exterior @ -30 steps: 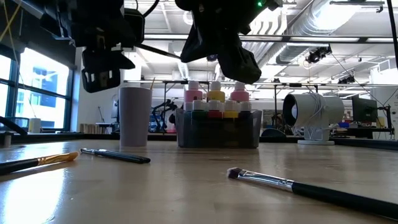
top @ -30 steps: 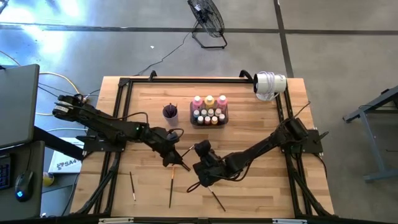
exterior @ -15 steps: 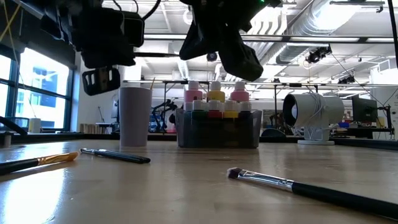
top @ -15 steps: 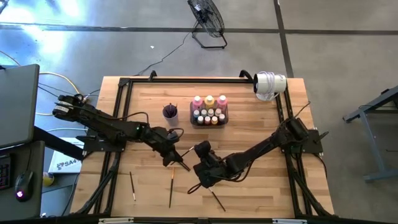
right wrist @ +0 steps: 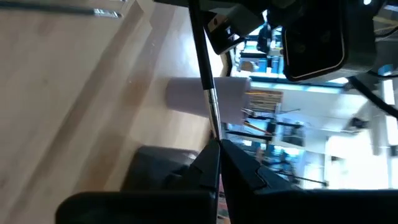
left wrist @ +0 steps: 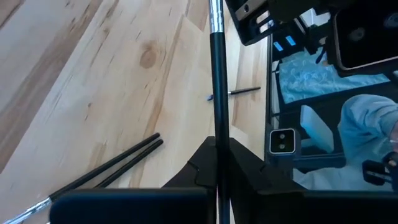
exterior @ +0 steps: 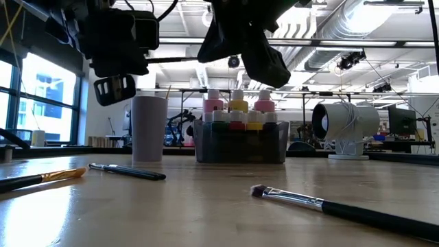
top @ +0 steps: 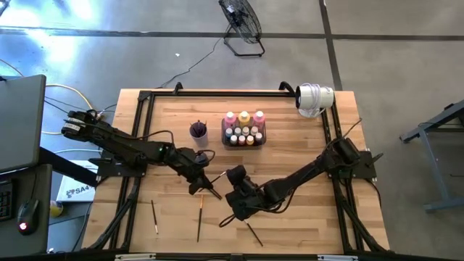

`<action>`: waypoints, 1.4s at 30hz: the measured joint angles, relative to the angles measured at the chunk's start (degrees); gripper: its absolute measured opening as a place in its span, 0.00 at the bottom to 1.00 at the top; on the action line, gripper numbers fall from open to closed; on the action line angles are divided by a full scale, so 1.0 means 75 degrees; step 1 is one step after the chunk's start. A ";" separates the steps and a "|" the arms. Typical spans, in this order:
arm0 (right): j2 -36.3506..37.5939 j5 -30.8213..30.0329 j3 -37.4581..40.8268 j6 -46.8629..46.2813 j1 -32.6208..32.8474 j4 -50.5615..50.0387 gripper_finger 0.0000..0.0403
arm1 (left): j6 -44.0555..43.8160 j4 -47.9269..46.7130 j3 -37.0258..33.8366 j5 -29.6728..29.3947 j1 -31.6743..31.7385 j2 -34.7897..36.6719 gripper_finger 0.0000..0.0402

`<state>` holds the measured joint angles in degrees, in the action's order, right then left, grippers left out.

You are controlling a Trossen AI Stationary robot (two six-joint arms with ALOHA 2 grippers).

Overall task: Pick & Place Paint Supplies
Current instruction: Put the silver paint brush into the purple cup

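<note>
Both grippers' jaws point(top: 205, 183) point(top: 230, 212) pinch one thin paintbrush point(left wrist: 217, 93) above the surface; pulling apart could snap or drop it.

Legible text: one item only. White box point(top: 72, 190) on floor, just off table's left edge, high view – dark print, approx. "SA4"; remainder hidden under left arm's frame. Bottle labels in tray, brush handles, white camera unit: no markings readable. Blue tags in left wrist view: too blurred to read.
</note>
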<state>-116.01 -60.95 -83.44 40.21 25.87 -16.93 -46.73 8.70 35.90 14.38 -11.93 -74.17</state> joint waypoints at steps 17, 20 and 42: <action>0.0152 -0.1236 0.0006 0.0873 0.0169 0.0787 0.07 | 0.0284 0.0051 0.0030 0.0037 -0.0008 0.0023 0.02; 0.0205 -0.1427 0.0006 0.0838 0.0213 0.0809 0.15 | 0.0353 0.0039 0.0029 0.0019 -0.0008 0.0023 0.02; 0.2488 0.1413 0.0533 -1.0997 0.0652 -0.5797 0.07 | 0.4087 0.1099 0.0028 -0.1297 -0.0008 0.0395 0.02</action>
<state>-97.35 -50.35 -79.44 -42.27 30.76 -60.40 -16.08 16.94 36.11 4.65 -11.99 -71.21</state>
